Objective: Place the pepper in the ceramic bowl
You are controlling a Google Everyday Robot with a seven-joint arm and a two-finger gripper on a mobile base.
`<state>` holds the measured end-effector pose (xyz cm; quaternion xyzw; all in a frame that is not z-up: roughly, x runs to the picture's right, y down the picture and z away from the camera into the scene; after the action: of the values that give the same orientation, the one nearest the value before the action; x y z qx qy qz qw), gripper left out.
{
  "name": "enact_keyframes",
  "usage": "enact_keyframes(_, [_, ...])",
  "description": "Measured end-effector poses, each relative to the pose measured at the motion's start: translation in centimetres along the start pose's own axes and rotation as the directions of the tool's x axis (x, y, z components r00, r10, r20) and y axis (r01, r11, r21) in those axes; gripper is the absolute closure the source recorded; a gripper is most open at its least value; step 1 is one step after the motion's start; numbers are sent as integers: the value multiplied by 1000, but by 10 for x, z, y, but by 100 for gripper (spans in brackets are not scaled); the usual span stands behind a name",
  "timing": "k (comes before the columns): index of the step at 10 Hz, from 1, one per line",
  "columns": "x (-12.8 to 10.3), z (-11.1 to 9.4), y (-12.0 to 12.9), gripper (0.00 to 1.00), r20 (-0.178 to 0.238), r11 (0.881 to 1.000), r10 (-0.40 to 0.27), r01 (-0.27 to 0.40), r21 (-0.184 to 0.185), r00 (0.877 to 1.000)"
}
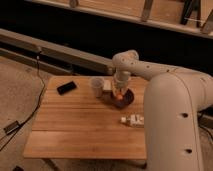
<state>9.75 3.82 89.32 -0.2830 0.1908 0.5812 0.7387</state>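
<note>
The dark maroon ceramic bowl [126, 99] sits on the wooden table [80, 125], right of centre near the far edge. My gripper [119, 91] points down over the bowl's left half, at the end of the white arm that reaches in from the right. A small orange pepper [119, 94] shows at the gripper's tip, just above the inside of the bowl, and the gripper is shut on it. Whether the pepper touches the bowl I cannot tell.
A pale cup [96, 86] stands just left of the bowl, close to the gripper. A black phone [66, 88] lies at the far left of the table. A white labelled bottle [132, 120] lies on its side in front of the bowl. The robot's white body [175, 125] fills the right side.
</note>
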Motion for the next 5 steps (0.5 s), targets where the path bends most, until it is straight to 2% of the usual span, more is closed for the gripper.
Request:
enact_keyframes(1, [0,4,-6,94,-5,1000,10,-10,8,1000])
enact_keyframes(3, [1,7,-17,74,-19,999,25,-25,29,1000])
enact_keyframes(5, [2,10,-19,51,-31,999,29,-28,34,999])
